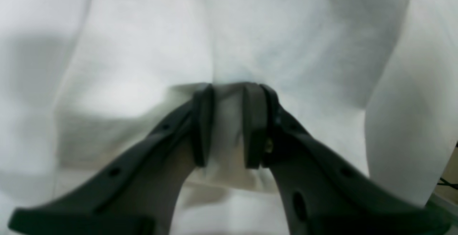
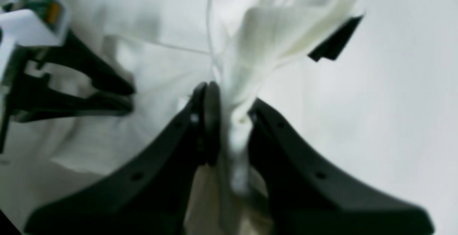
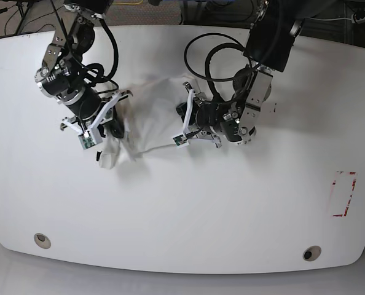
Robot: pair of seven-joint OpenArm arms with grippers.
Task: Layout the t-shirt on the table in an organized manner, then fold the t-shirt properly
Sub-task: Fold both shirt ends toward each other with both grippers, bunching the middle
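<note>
Base view shows the t-shirt bunched in a white heap toward the back of the table, just left of centre, stretched between the two arms. No printed side faces up; white cloth shows, with a black printed patch at its hanging end. The right gripper clamps one end of the shirt, and a rounded lump of cloth hangs just below it, clear of the tabletop. The left gripper clamps the opposite edge.

Right wrist view shows the right gripper closed on a twisted rope of white fabric, which fans out into folds beyond the fingertips. The other arm's tool sits blurred at the left edge.

Left wrist view shows the left gripper closed on a fold of shirt cloth pinched between its pads, with smooth fabric filling the frame.

Two round metal holes sit near the table's front edge, well apart from the shirt, and a red-and-white tape rectangle lies toward the right side.
</note>
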